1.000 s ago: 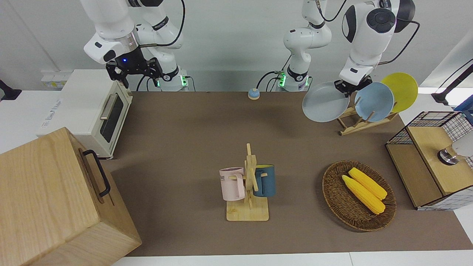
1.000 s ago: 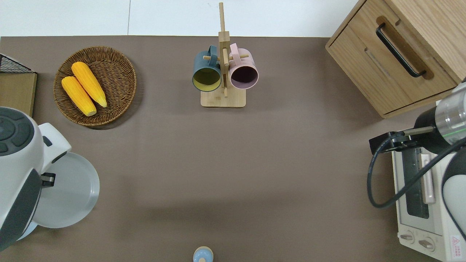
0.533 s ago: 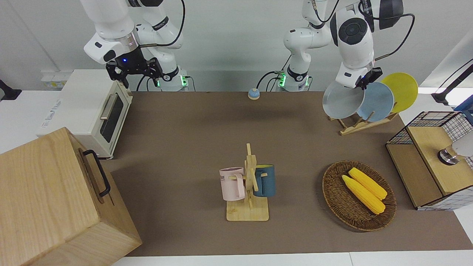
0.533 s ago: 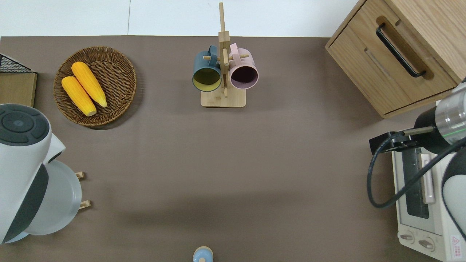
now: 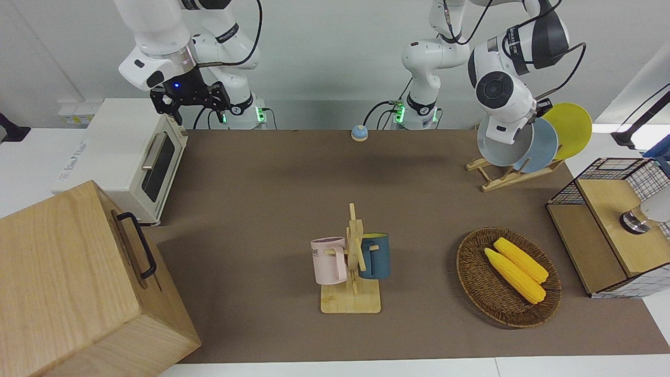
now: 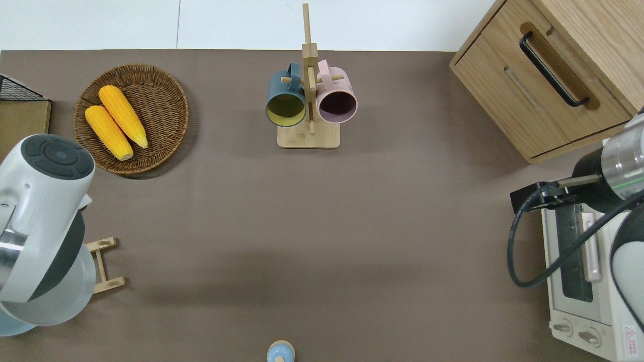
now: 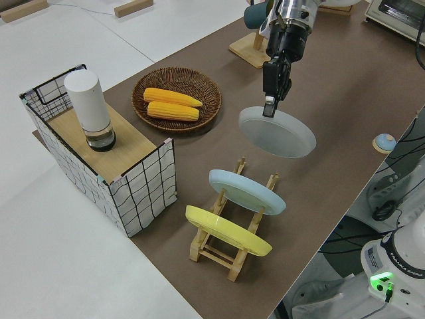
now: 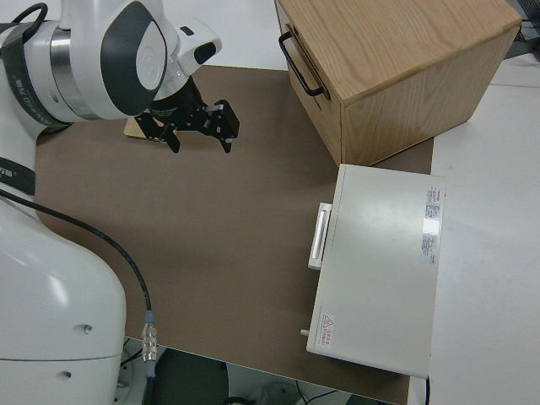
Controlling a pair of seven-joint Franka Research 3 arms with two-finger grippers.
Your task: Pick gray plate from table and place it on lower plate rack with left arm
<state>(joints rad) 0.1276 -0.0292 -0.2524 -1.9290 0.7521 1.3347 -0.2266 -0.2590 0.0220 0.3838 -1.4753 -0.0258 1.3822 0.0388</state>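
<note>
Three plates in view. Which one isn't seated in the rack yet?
The gray plate: it hangs in the left pincer, held by its rim. The blue plate and yellow plate stand in the rack.

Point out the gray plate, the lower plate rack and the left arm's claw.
gray plate (image 7: 279, 133): left side view, middle of its face.
lower plate rack (image 7: 234, 249): left side view, on a wooden rail.
left claw (image 7: 271, 106): left side view, at its fingertips on the plate's rim.
</note>
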